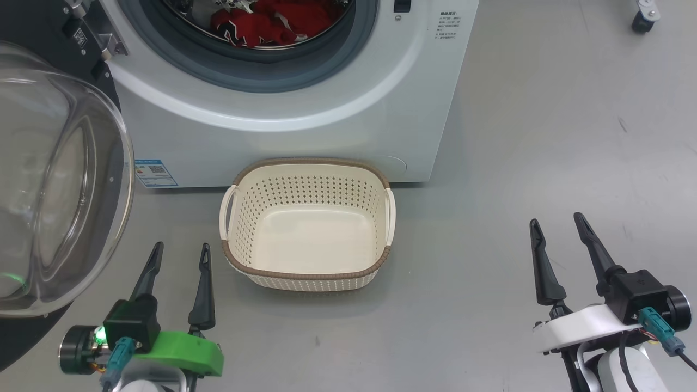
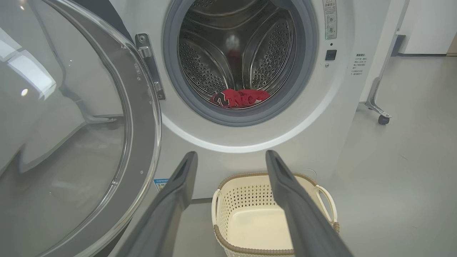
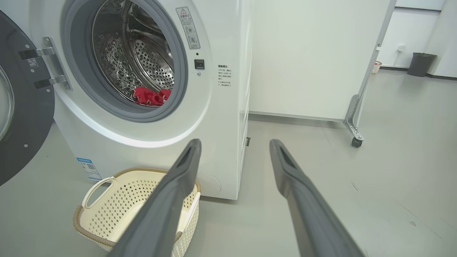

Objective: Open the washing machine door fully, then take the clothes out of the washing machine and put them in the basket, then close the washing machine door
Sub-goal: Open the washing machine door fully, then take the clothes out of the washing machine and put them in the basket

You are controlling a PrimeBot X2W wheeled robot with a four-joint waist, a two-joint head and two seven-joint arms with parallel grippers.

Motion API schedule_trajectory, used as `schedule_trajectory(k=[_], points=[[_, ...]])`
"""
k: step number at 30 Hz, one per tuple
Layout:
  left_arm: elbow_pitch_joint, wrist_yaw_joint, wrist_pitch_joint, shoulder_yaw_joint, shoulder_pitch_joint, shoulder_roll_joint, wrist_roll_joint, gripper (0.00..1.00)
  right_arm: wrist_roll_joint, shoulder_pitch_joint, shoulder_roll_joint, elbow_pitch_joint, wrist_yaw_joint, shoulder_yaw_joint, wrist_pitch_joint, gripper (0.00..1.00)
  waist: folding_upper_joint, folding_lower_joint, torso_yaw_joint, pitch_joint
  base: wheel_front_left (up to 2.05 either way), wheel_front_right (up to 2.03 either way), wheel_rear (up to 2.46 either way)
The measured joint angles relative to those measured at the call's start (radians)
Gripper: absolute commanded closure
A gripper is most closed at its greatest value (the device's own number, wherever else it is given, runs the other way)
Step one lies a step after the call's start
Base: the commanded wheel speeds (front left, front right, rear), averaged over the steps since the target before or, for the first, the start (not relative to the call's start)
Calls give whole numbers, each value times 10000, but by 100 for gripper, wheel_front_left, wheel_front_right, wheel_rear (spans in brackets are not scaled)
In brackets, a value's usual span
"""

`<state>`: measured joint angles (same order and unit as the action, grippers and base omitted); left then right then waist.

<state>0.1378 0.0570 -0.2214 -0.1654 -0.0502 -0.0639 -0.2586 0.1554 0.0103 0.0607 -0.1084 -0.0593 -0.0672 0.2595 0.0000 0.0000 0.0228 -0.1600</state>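
Two grippers, dark-fingered left gripper (image 1: 182, 248) and right gripper (image 1: 555, 219), are held wide and empty. With round clear-glass door (image 1: 54, 179) opened, red jersey clothes (image 1: 272, 24), upper centre inside white washing machine (image 1: 326, 128), are to be grasped next

The left gripper (image 1: 181, 246) is built of two long, dark, tapering fingers (image 1: 202, 294) and is carried by a bright green plastic bracket (image 1: 185, 354). A black box-shaped housing (image 1: 130, 324) with a small green light (image 1: 99, 336) is fixed beside it, and a teal plug (image 1: 121, 351) is inserted below. The right gripper (image 1: 556, 219) is made with the same dark fingers, but a white plastic bracket (image 1: 582, 324) is used there. A second teal plug (image 1: 653, 321) and a thin black cable (image 1: 623, 362) are seen at its wrist. A shallow groove (image 2: 282, 173) is cut near each fingertip.
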Motion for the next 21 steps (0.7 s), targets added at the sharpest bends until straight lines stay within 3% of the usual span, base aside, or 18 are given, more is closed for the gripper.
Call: schedule_trajectory(k=[21], points=[[59, 82, 17, -203, -6, -44, 228, 0, 2, -53, -38, 194, 94, 138, 0, 0, 0, 0, -181, -34, 0, 0, 0]])
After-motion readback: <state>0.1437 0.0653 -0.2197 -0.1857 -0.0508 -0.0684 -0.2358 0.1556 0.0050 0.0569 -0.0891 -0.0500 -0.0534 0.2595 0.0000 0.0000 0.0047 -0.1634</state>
